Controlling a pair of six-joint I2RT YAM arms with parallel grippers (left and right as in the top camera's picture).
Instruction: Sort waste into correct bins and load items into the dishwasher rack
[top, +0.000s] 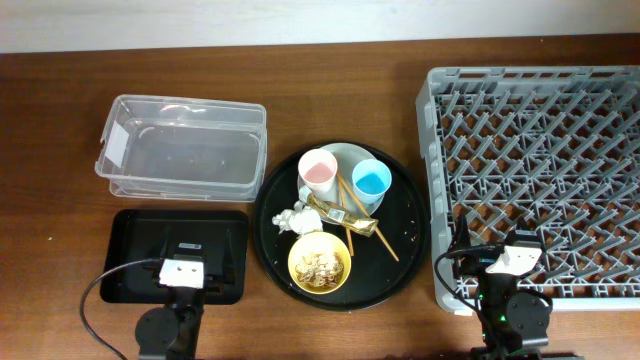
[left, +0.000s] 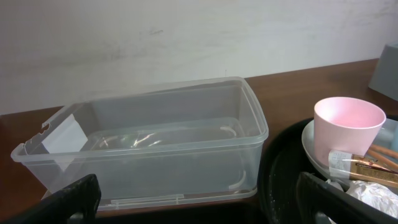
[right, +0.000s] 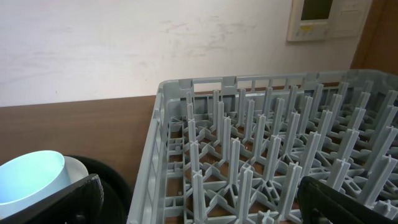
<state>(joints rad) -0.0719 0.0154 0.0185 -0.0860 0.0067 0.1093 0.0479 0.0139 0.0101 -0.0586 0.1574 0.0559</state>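
Now | left gripper spread, clear tub ahead | right gripper spread, rack ahead

Setting: was a plain test room or lab, not a lived-in kitchen. Evidence: bare white wall; small wall-mounted control panel, possibly a thermostat; brown wooden table that bore a grey dishwasher rack and a clear tub.

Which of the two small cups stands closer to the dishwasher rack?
The blue cup; the pink cup stands beyond it, nearer the clear tub.
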